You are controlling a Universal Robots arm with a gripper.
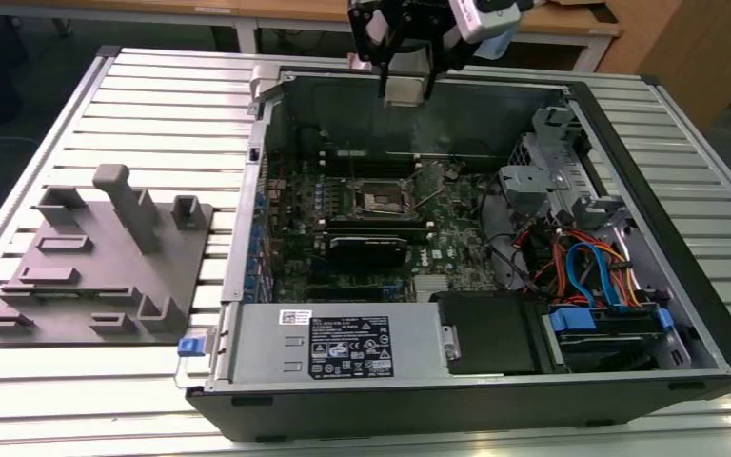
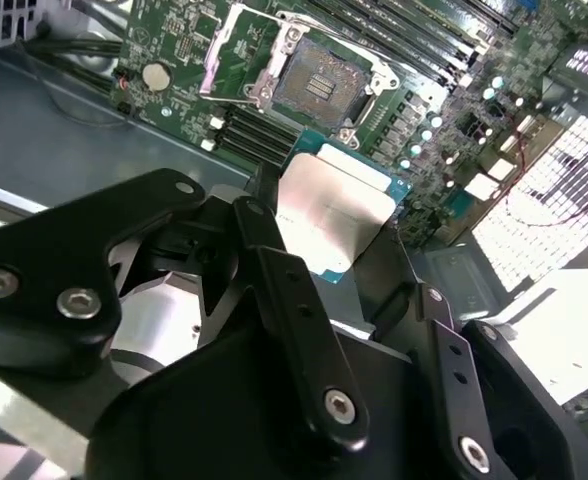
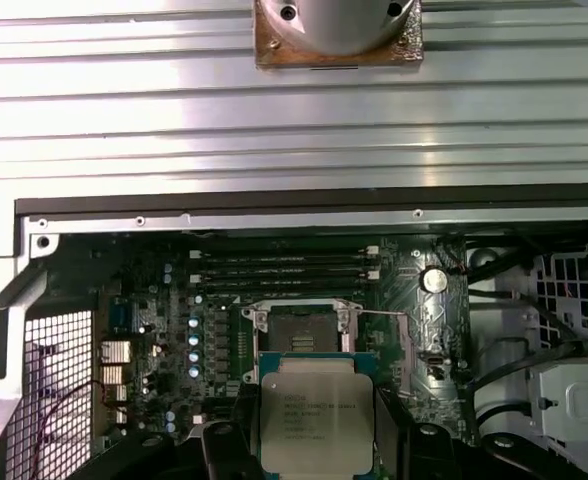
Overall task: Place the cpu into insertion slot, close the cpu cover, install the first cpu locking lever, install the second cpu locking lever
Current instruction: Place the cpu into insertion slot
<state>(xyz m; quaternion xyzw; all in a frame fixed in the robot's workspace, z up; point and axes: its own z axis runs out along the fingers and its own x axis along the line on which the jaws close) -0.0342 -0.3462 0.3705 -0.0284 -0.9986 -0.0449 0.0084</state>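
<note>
As hand (image 1: 404,86) grips cpu (image 3: 317,418), insertion slot (image 2: 319,85) uncovered

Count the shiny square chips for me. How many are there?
1. The cpu is held by the gripper, up above the open case. The slot is empty. More could be hidden inside the case.

Grey, perhaps plastic, fixture (image 1: 99,276) beside open computer case (image 1: 467,414).

The cpu (image 3: 316,415) is a silver-grey square, metal face showing, pinched in the tool (image 1: 405,84) well above the insertion slot (image 3: 306,325). Slot's empty, dark pin field bare, cpu cover (image 2: 221,50) flipped open right beside it.
</note>
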